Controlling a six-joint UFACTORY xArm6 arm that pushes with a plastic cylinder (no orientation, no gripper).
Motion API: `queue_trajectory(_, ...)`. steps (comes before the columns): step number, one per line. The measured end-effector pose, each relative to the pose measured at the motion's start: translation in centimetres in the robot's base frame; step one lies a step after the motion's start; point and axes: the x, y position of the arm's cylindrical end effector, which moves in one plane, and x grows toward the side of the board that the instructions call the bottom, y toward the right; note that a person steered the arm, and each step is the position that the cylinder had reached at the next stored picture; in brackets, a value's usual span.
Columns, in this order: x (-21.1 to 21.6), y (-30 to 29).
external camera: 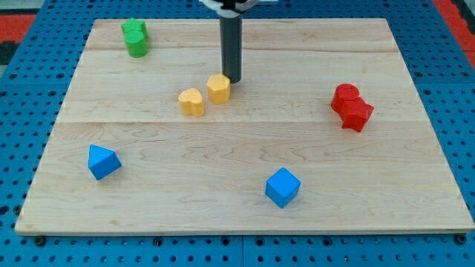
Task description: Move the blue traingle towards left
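The blue triangle [102, 162] lies near the view's bottom left of the wooden board [245, 200]. My tip [233, 79] is at the upper middle, just right of and touching or nearly touching a yellow hexagonal block [218, 88]. It is far up and to the right of the blue triangle. A yellow heart-shaped block [191, 101] sits just left of the yellow hexagon.
A blue cube [283, 187] lies at the lower middle right. Two green blocks [136, 37] sit together at the top left. Two red blocks [351, 107] sit together at the right. Blue pegboard surrounds the board.
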Motion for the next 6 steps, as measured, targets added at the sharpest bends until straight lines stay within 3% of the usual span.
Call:
queue_trajectory(1,1.6,4.8)
queue_trajectory(3,17.2,18.8)
queue_trajectory(4,20.9,14.4)
queue_trajectory(5,20.4,6.5)
queue_trajectory(6,18.2,-6.4)
